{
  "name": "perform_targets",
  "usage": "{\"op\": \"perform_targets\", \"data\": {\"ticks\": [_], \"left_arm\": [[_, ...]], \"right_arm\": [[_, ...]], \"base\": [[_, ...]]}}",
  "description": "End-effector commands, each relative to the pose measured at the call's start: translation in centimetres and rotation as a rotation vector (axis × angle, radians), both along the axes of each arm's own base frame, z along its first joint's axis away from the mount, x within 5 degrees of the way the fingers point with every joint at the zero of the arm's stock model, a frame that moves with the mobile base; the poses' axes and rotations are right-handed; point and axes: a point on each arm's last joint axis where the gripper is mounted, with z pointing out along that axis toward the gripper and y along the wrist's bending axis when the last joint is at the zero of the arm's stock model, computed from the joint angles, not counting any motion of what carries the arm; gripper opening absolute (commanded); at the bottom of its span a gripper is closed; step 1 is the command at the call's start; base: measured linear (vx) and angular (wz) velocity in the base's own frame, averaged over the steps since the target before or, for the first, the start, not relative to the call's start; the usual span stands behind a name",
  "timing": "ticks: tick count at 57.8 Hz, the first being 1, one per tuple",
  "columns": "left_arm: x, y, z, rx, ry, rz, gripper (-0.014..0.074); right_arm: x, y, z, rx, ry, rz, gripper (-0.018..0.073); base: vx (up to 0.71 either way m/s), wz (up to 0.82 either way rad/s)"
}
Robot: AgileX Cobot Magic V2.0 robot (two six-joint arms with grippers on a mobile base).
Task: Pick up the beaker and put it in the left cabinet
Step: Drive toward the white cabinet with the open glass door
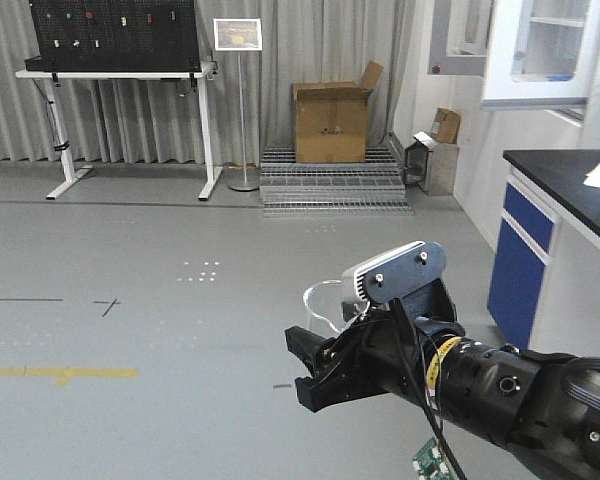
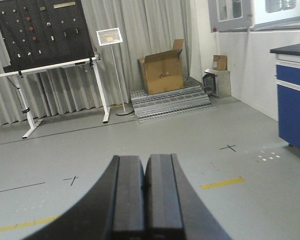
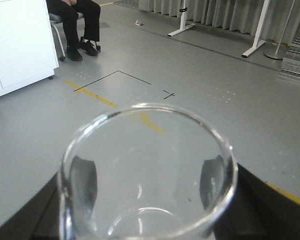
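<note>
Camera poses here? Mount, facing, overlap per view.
Exterior front: on the robot, facing forward across the floor to the cardboard box; an arm crosses bottom right.
Left wrist: behind the shut left gripper, facing the same way.
Right wrist: above the beaker held in the right gripper, facing floor and a seated person.
Front and left wrist share the cardboard box and pegboard stand.

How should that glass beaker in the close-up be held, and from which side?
By its straight wall below the rim, squeezed from two opposite sides. The beaker is a smooth cylinder with a thin open lip, so the wall is the sturdier hold. The right tool seems to do that: dark pads show through the glass on either side.
</note>
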Motion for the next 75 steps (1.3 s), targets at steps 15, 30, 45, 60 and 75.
{"op": "perform_targets", "data": {"ticks": [15, 30, 45, 60, 75], "left_arm": [[-0.15, -0.01, 0.25, -0.015, -0.076, -0.004, 0.0001], [-0.15, -0.01, 0.25, -0.015, -0.076, -0.004, 0.0001], [-0.15, -0.01, 0.25, -0.015, -0.076, -0.004, 0.0001], [-0.15, -0.01, 0.25, -0.015, -0.076, -0.004, 0.0001], [-0.15, -0.01, 0.25, -0.015, -0.076, -0.004, 0.0001]], "right_arm": [[-0.43, 0.09, 2.69, 0.082, -0.095, 0.032, -0.0008], [-0.37, 0.0, 2.69, 0.082, -0.095, 0.028, -0.0008], [-0.34, -0.05, 2.69, 0.081, -0.095, 0.027, -0.0008], [-0.34, -0.05, 2.68, 0.081, -0.094, 0.026, -0.0008], [-0.33, -0.06, 2.67, 0.079, -0.093, 0.025, -0.0008]], "base": [[0.76, 0.07], [0.74, 0.01], [0.74, -0.02], [0.73, -0.03], [0.74, -0.01]]}}
